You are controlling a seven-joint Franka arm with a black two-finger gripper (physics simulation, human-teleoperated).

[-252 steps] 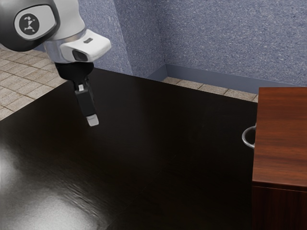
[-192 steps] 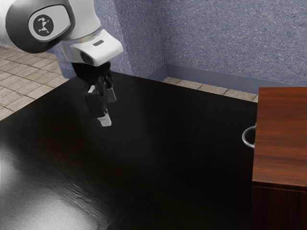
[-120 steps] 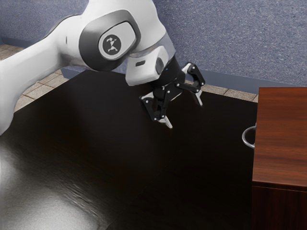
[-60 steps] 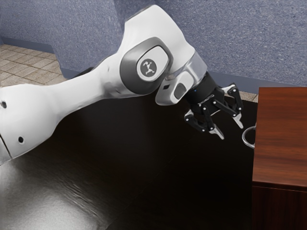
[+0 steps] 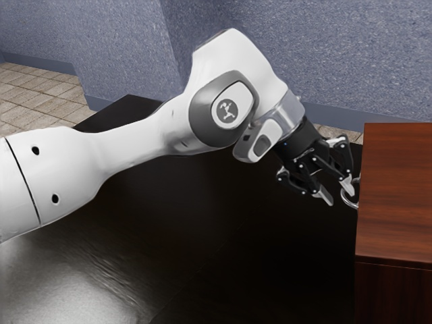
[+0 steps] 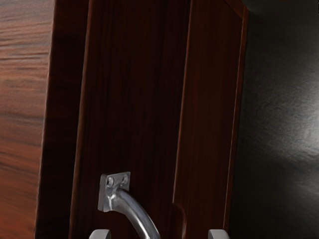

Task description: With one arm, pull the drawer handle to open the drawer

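Black two-finger gripper [image 5: 337,187] wide open, empty, at curved silver metal handle [image 6: 131,209] of reddish-brown wooden drawer [image 6: 134,89]; centre, close squarely, pull straight.

The white seven-joint arm [image 5: 135,155] was swept across the glossy black table [image 5: 169,256] from the exterior view's left to its right in about two seconds. The black two-finger gripper [image 5: 336,189], first pointed down at the tabletop with its fingers together, was turned sideways toward the reddish-brown wooden cabinet [image 5: 395,189] and spread wide. Its tips, held short of the curved silver metal drawer handle [image 5: 348,197] half a second before, were brought up around it.
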